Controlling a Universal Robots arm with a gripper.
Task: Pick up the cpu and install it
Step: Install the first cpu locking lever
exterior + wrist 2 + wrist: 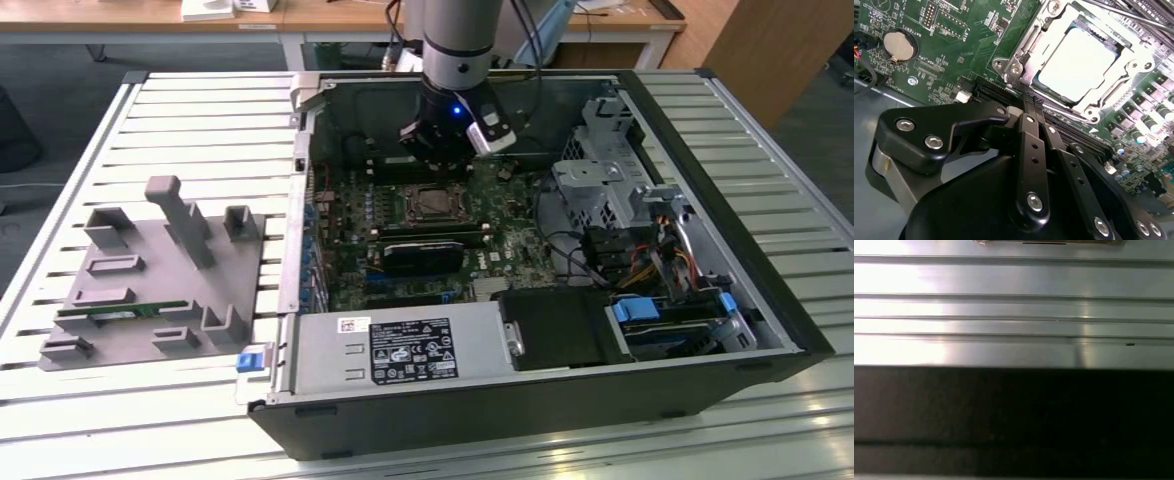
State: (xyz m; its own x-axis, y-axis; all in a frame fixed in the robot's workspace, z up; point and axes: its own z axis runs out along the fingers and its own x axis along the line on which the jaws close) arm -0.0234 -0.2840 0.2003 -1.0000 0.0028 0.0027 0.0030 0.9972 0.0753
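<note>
The cpu (1076, 62), a square chip with a silvery top, lies flat in the metal-framed socket (1019, 55) on the green motherboard (954, 30). In the exterior view the cpu (430, 203) sits mid-board inside the open computer case (747, 190). My gripper (1032, 102) hovers just off the socket's edge, and its two black fingers (1029, 150) are pressed together with nothing between them. In the exterior view my gripper (438, 168) hangs from the arm just behind the socket, toward the case's back wall.
A grey fixture (147, 290) with upright posts lies at the exterior view's left and holds a green memory stick (114, 312). A black block (420, 255) sits just in front of the socket. The power supply (400, 350), drive cage (601, 180) and cables (641, 265) crowd the case.
</note>
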